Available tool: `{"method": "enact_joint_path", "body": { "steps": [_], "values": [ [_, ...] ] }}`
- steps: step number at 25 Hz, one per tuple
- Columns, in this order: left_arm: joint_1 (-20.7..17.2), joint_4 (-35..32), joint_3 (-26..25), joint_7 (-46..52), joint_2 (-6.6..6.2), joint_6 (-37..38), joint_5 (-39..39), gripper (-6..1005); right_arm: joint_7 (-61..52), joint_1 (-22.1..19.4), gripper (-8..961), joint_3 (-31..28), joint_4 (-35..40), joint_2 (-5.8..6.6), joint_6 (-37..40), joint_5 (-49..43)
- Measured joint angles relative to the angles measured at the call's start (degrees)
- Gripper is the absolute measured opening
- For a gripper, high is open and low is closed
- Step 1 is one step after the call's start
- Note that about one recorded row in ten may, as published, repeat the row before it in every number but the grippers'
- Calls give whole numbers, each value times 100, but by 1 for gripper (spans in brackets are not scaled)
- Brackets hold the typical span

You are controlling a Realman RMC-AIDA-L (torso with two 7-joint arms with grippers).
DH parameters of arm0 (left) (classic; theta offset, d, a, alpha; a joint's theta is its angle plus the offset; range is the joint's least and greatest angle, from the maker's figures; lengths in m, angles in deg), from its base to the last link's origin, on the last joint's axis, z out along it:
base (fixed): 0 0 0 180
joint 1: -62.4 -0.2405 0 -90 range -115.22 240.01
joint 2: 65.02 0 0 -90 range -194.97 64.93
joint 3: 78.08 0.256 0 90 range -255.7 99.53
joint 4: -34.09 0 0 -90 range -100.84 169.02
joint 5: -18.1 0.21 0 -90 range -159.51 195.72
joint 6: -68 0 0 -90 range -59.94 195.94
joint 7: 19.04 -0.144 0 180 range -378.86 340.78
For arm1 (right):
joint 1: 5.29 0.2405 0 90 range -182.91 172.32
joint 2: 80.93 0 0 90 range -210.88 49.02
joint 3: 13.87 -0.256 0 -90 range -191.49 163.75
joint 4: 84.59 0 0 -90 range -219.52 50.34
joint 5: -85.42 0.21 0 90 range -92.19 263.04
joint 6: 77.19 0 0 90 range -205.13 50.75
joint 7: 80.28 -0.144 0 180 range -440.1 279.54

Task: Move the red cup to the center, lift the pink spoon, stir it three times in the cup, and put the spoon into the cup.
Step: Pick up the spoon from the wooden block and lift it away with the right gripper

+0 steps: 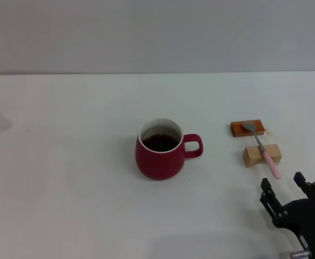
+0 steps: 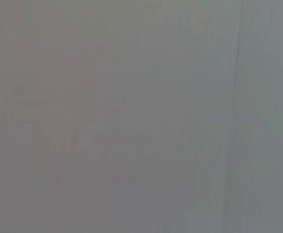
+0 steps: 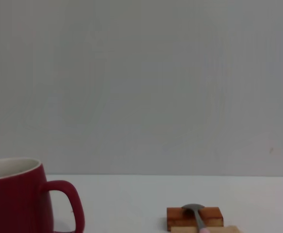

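Red cup (image 1: 158, 152): rounded dark-red ceramic mug, glossy, wider at the base than at the rim, white inside; it stands upright near the middle of the white surface (image 1: 66, 162) and holds a dark liquid; its single loop handle points toward the robot's right; in the right wrist view the cup (image 3: 15, 196) shows from the side, handle toward the blocks.

Pink spoon (image 1: 261, 147): slim, with a silver metal bowl and shaft and a pale pink handle; it lies across two blocks well to the right of the cup; the bowl rests on the farther block, the shaft crosses the nearer block, and the pink end juts past it toward the robot.

Farther block (image 1: 247, 128): flat, reddish-brown, wooden in look, rectangular; also seen in the right wrist view (image 3: 178, 218), with the spoon's bowl on top.

Nearer block (image 1: 252, 156): pale wood, chunkier, box-shaped, just in front of the darker one.

Right gripper (image 1: 288, 190): black, low at the near right, close to the pink handle end but apart from it; jaws released and spread, grasping nothing.

Left gripper: out of sight; its wrist camera shows only a plain grey panel.
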Motion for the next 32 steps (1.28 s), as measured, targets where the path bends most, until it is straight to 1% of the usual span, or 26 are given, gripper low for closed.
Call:
{"method": "enact_joint_path", "body": {
  "steps": [6,18,32],
  "values": [
    [30,-1,-19,0,-5,3,0,-2,-198,119,724,-12,196,-9,-138,0],
    [56,13,-20,-3,-9,17,0,-2,-280,279,724,-62,314,-19,-416,-39],
    [34,26,7,1,-9,73,0,-2,-282,427,723,-80,423,-27,-483,-18]
  ]
}}
